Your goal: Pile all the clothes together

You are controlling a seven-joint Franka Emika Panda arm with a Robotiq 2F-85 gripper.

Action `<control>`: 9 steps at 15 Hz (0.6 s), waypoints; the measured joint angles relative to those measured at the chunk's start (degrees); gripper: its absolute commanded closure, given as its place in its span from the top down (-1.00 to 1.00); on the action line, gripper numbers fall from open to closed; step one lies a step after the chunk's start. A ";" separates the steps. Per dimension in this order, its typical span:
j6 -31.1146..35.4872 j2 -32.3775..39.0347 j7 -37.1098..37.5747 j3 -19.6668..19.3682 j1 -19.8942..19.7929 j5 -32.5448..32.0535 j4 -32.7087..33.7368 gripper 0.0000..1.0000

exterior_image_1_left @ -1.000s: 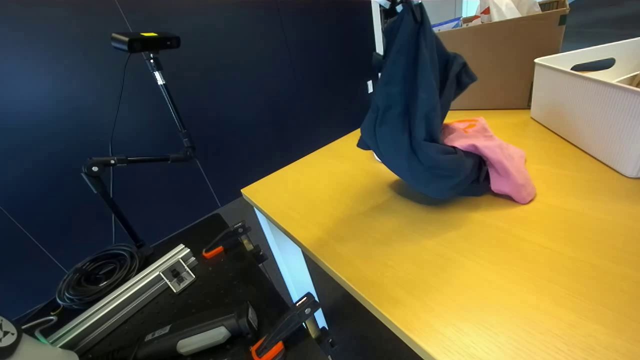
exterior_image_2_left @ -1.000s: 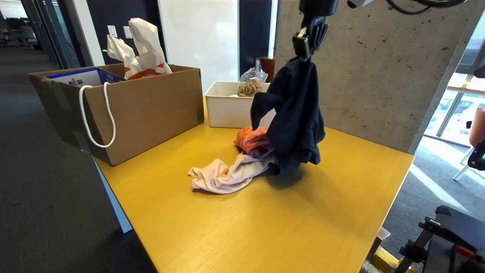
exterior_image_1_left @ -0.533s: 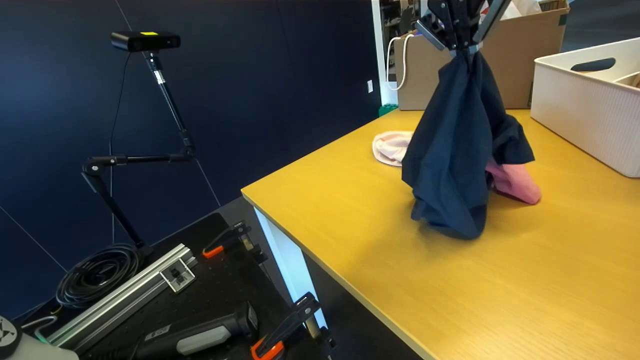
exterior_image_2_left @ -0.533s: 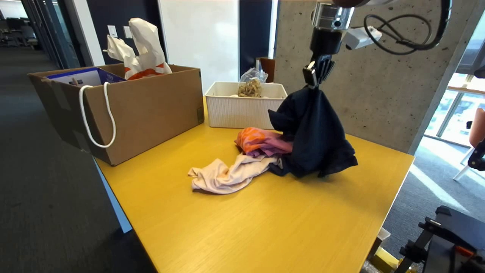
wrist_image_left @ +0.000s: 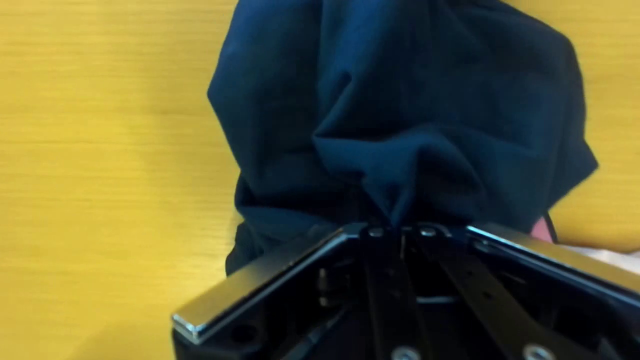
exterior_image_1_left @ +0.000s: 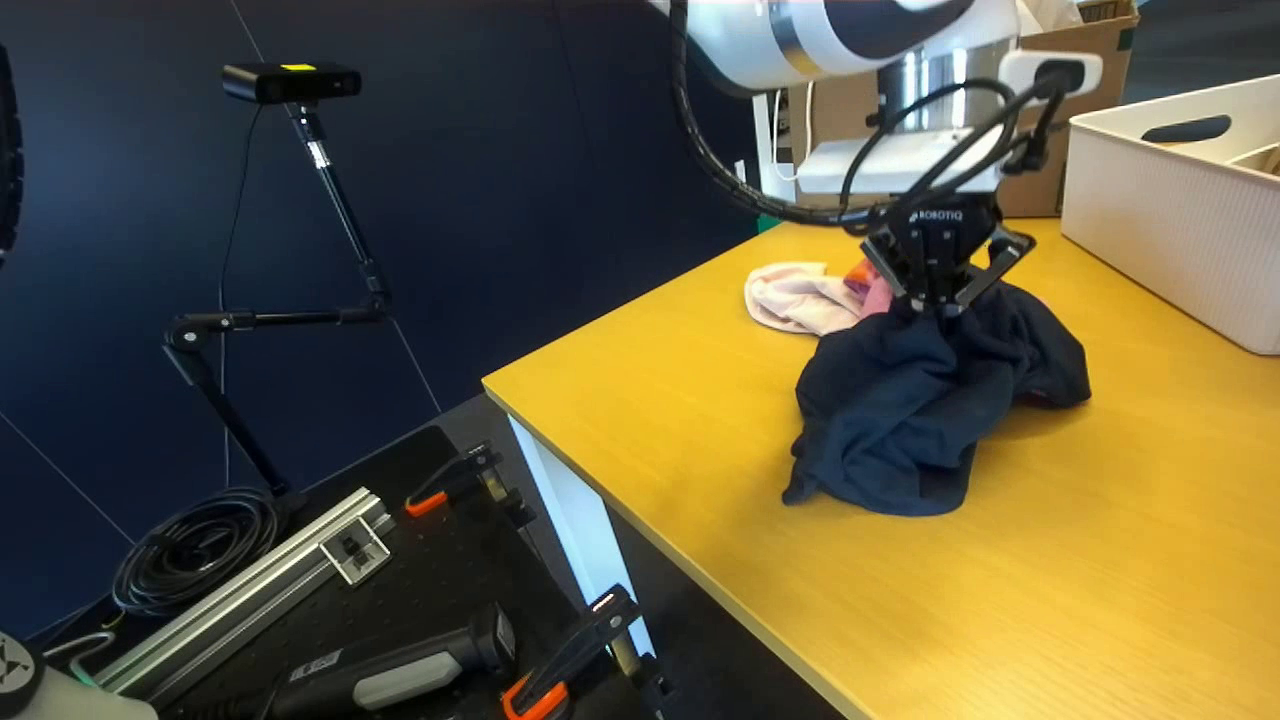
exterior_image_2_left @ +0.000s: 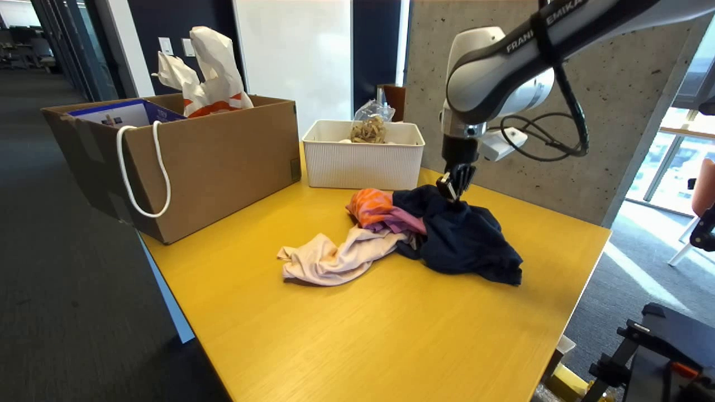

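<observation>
Piling the navy garment (exterior_image_2_left: 466,240): we judge this to be the step in hand; it lies slumped on the desk (exterior_image_2_left: 363,340), touching both other garments, though much of it sprawls away from them.
Our tool (wrist_image_left: 401,231): directly above the navy garment, clenched on a gathered fold of it.
The pink-and-orange garment (exterior_image_2_left: 385,212): against the navy garment and, as far as we can tell, partly under it.
The pale pink garment (exterior_image_2_left: 338,259): beside the navy garment, one end meeting it; which is uppermost there we cannot tell.
Laying the fold well: we should draw it over the pink-and-orange garment before letting go, so the cloth heaps up rather than spreads. We would release low, then rise straight up, lest a snagged fold drag its neighbours.
Wrist view: it alone gives us the gathered fold from close above, but of the neighbours only a pink sliver (wrist_image_left: 540,230) and a whitish edge (wrist_image_left: 612,257) beside the navy garment.
Exterior views: both show us the pale pink garment's spread; in an exterior view only a small orange patch (exterior_image_1_left: 860,275) peeks past the navy garment.
</observation>
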 measured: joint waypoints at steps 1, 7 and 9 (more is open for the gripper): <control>0.00 1.91 -0.86 0.03 -0.18 0.00 0.97 -0.97; -2.30 6.29 -2.35 -0.22 0.00 -0.88 4.88 0.02; -4.41 4.79 -1.96 -0.75 0.70 -2.31 4.72 0.31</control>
